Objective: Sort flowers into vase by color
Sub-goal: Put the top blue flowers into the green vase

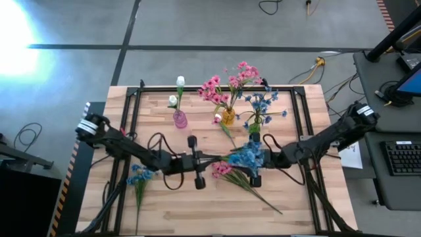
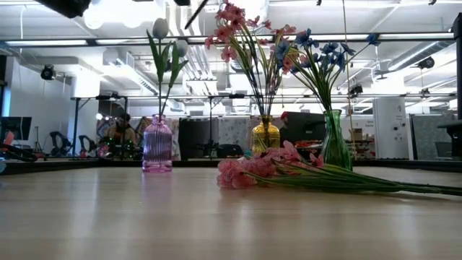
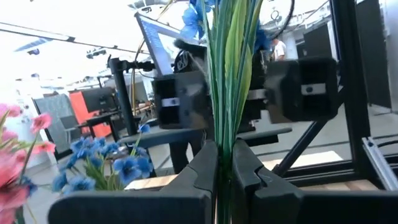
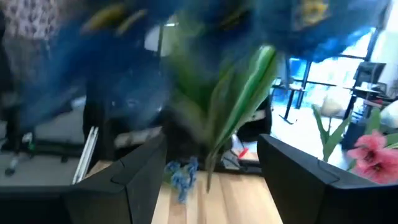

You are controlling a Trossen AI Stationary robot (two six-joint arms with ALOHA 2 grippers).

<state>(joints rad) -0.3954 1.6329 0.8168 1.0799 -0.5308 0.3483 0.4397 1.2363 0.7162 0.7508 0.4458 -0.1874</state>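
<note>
My left gripper (image 1: 220, 159) is shut on a blue flower (image 1: 247, 157), held above the table's middle with its blossoms toward my right arm. My right gripper (image 1: 259, 160) faces it, open, its fingers standing on either side of the flower's green stems, below its blurred blue blossoms. A pink flower (image 1: 223, 170) lies flat on the table under them, its stem running toward the near right. Another blue flower (image 1: 139, 176) lies at the near left. My left gripper pinches the blue flower's green stems (image 3: 225, 134) between its two fingers (image 3: 205, 165), at the end away from the blossoms. The fingers come about level from the table's left and lie across the stems. The flower is lifted clear of the table. My right gripper's open fingers flank the stems below the blossoms; I cannot tell whether they touch them.
Three vases stand in a row at the far middle: a purple one (image 1: 179, 119) with white buds, a yellow one (image 1: 228, 117) with pink flowers, a green one (image 1: 254, 135) with blue flowers. Bare wood shows along the near edge.
</note>
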